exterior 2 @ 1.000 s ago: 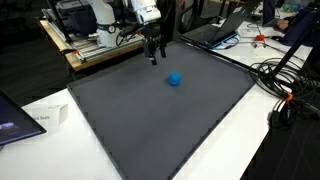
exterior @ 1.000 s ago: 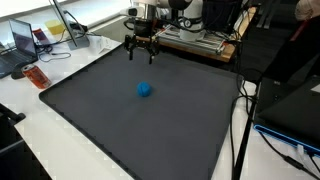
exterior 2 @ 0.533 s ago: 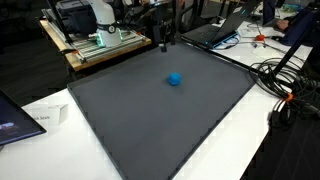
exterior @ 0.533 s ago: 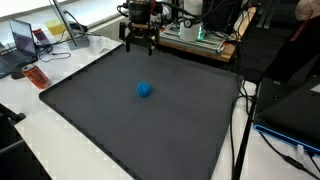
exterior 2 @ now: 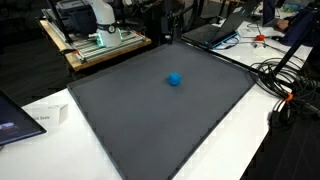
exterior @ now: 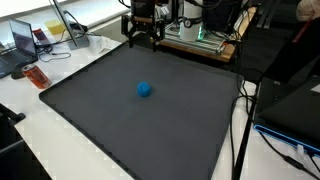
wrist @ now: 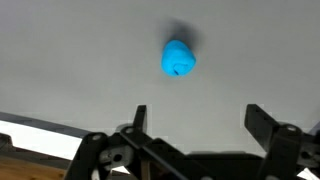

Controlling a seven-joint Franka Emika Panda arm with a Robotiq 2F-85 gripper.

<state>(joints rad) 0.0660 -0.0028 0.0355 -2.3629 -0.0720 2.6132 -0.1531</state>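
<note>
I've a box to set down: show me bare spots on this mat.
The dark grey mat is bare all around the small blue ball, widest on the side away from the open claw. The black cables beside the mat are crowded.

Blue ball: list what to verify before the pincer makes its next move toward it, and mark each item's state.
1. Pincer open: ok. The jaws stand wide apart in the wrist view, with nothing between them.
2. Blue ball in sight: ok. It shows in the wrist view and in both exterior views.
3. Ball free of other things: ok. It lies alone on the dark mat, and nothing touches it.
4. Pincer over the ball: not ok. In an exterior view it hangs near the mat's far edge, while the ball lies nearer the middle.
5. Ball's firmness: cannot tell. It looks lumpy in the wrist view.
</note>
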